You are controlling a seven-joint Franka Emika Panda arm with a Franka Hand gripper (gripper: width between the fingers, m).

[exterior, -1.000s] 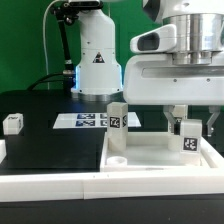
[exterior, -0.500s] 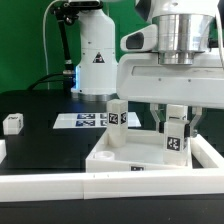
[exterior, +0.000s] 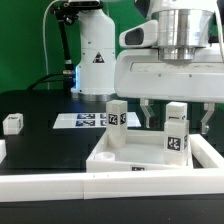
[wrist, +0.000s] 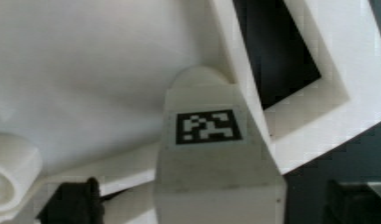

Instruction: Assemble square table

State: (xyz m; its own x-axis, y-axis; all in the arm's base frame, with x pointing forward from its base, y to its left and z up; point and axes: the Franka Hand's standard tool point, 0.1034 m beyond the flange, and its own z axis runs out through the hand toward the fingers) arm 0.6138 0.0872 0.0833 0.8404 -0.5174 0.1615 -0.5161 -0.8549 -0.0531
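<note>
— What was around you?

— A black desk (exterior: 50, 140) before a green backdrop, the marker board (exterior: 85, 120) lying flat on it and white rails (exterior: 60, 182) along the near edge. One loose leg (exterior: 12, 123) sat off at the exterior view's left.

— And the square table?

— Its top (exterior: 120, 160) lay flat at the exterior view's right, inside the rails. One leg (exterior: 117, 123) stood upright at its far corner; a second leg (exterior: 176, 132) stood upright farther to that view's right, between the fingers of my pincer (exterior: 177, 118).

— Clenched on it?

— No. The fingers stood apart on either side, clear of the leg: released.

— How would such a leg handle?

— I judged it rigid, light plastic, smooth enough to slip, not fragile. Best taken across its flat sides, around the middle, square and firm.

— Did the views differ?

— The exterior view gave the layout and both finger gaps. The wrist view showed the leg's tag (wrist: 208, 125) close up against the top's raised edge, but neither the other legs nor the marker board.
</note>
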